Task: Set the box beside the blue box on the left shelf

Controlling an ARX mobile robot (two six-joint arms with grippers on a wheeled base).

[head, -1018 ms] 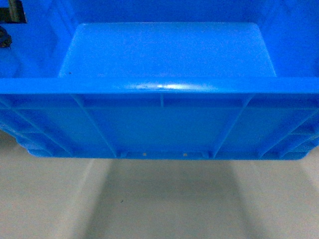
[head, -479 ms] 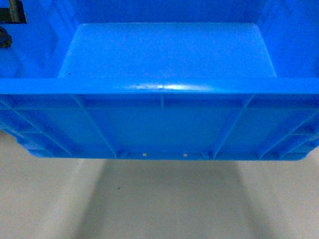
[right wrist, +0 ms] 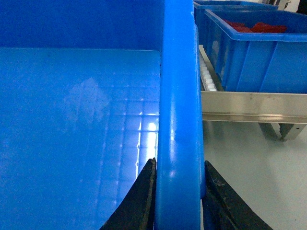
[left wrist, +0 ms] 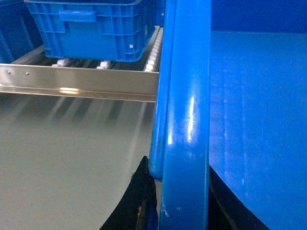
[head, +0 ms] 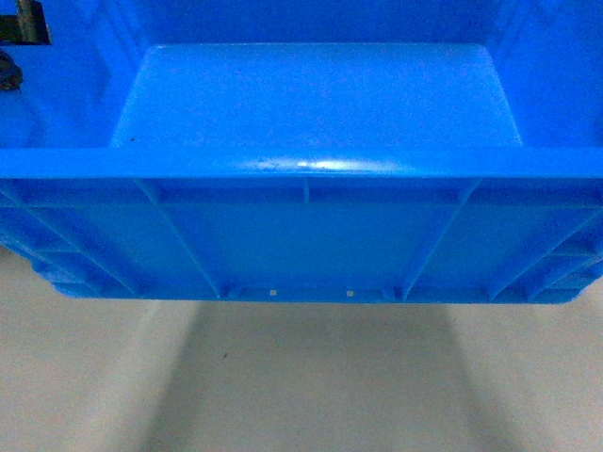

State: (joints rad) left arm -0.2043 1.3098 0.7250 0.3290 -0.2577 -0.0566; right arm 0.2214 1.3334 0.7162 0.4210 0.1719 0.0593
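No brand, label or writing can be read on anything in my views; my left gripper (left wrist: 180, 201) has its black fingers (left wrist: 144, 201) closed tight on the thick left rim of the large bright-blue ribbed plastic crate (head: 311, 179), one finger outside the wall and one inside; my right gripper (right wrist: 177, 196) is clamped the same way on the crate's right rim, a dark finger on each face of the wall; the crate hangs between my two arms above the pale grey floor (head: 301, 377), its smooth floor facing up; ahead on the left, the silver steel roller shelf (left wrist: 81, 81) carries another blue ribbed crate (left wrist: 91, 28) on its white rollers, near the front rail; on the right, a further blue crate holding red pieces (right wrist: 254, 43) stands on the shelf's roller track beside my crate's right wall.
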